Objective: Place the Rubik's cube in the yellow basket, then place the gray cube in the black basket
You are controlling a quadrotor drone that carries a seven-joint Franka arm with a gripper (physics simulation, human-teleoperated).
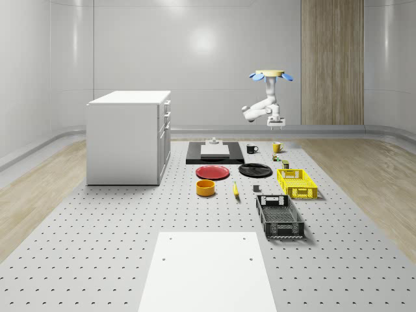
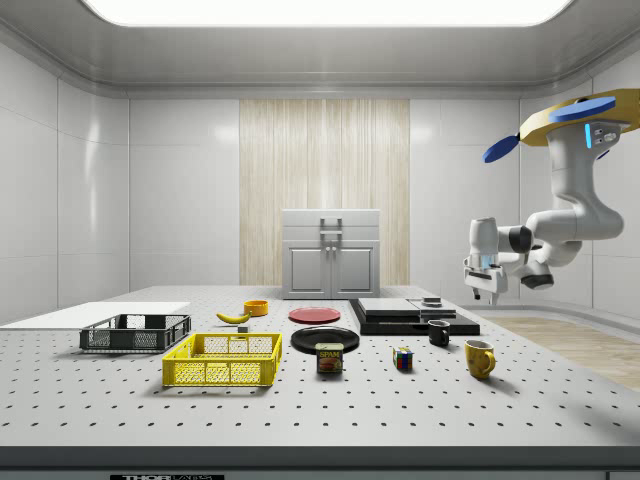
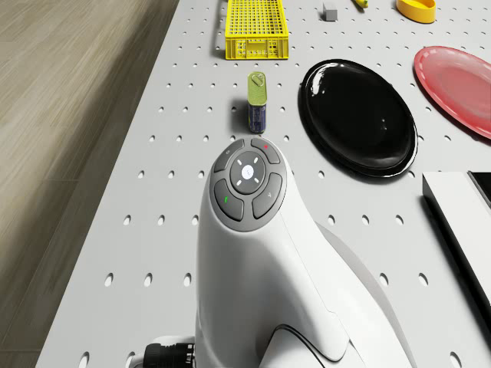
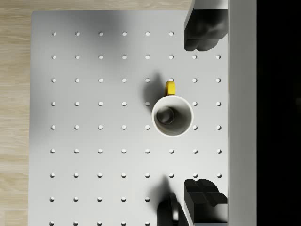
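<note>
The Rubik's cube (image 1: 275,156) (image 2: 403,358) sits on the perforated table between a yellow mug (image 1: 277,147) (image 2: 479,358) (image 4: 172,115) and a tin can (image 1: 285,164) (image 2: 330,358) (image 3: 257,101). The small gray cube (image 1: 257,189) (image 3: 331,11) lies beside the yellow basket (image 1: 297,183) (image 2: 224,360) (image 3: 256,29). The black basket (image 1: 279,216) (image 2: 135,333) stands closer to the whole-scene camera. The drone (image 1: 270,75) hovers high over the table's far right part. My gripper (image 1: 276,123) (image 2: 487,287) (image 4: 203,114) hangs open and empty, well above the yellow mug.
A black mug (image 1: 252,148) (image 2: 439,333), black plate (image 1: 255,170) (image 3: 357,115), red plate (image 1: 213,172), orange bowl (image 1: 206,188), banana (image 1: 235,189) and a black slab (image 1: 215,151) share the table. A white cabinet (image 1: 129,136) stands at the whole-scene view's left.
</note>
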